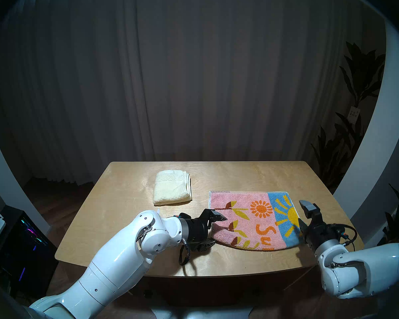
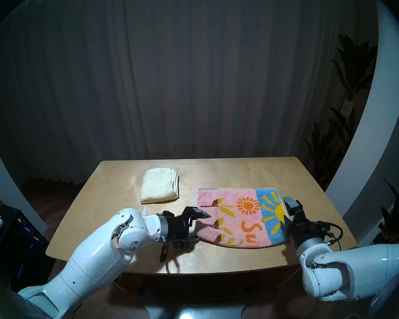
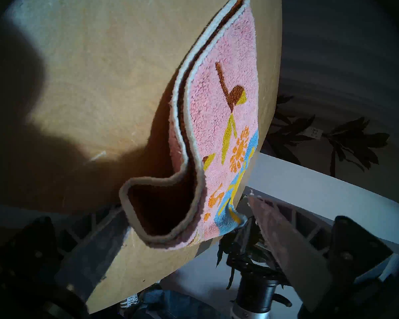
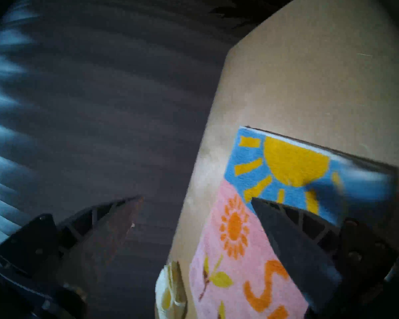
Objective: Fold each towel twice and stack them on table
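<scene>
The sun-pattern towel [image 1: 253,221] lies folded once on the right of the bench [image 1: 124,231], and since both the left gripper [image 1: 213,230] and right gripper [image 1: 303,216] stand with jaws wide and empty at its near corners, each should close on both layers together before the second fold, while the folded cream towel [image 1: 172,190] waits far left.

Both arms [image 1: 115,263] wear glossy white rounded shells dotted with small dark screws. Each ends in a black wrist section, a looping black cable [image 1: 184,254], and a black gripper with ribbed triangular fingers [image 3: 286,238].

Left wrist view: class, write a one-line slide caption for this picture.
Open left hand faces the pink and blue towel, folded once on the table, near corner bulging open.
</scene>
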Tool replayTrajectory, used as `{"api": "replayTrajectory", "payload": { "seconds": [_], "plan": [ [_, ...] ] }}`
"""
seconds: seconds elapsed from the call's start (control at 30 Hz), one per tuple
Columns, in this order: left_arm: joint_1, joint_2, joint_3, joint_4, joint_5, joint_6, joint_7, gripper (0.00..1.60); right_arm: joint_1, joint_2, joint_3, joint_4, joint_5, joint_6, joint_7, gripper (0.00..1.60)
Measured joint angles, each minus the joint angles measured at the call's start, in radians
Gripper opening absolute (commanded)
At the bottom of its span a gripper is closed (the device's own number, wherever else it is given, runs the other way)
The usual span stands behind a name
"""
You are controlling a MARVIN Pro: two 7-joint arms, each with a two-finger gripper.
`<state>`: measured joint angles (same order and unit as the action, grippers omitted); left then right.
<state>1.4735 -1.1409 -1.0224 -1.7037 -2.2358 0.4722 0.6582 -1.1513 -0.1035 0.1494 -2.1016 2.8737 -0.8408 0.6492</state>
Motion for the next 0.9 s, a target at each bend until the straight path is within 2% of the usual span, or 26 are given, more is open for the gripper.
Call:
{"api": "replayTrajectory", "payload": {
  "seconds": [0.33,0.9],
  "plan": [
    [0.0,-0.003,-0.002,0.003,0.0,0.006,0.0,1.6,0.025,-0.005,0.031,-0.028,0.003,-0.031,-0.028,1.6],
    [0.0,-0.01,0.002,0.005,0.0,0.018,0.001,1.6,0.004,-0.004,0.005,-0.062,0.004,-0.079,-0.143,1.6]
  ]
}}
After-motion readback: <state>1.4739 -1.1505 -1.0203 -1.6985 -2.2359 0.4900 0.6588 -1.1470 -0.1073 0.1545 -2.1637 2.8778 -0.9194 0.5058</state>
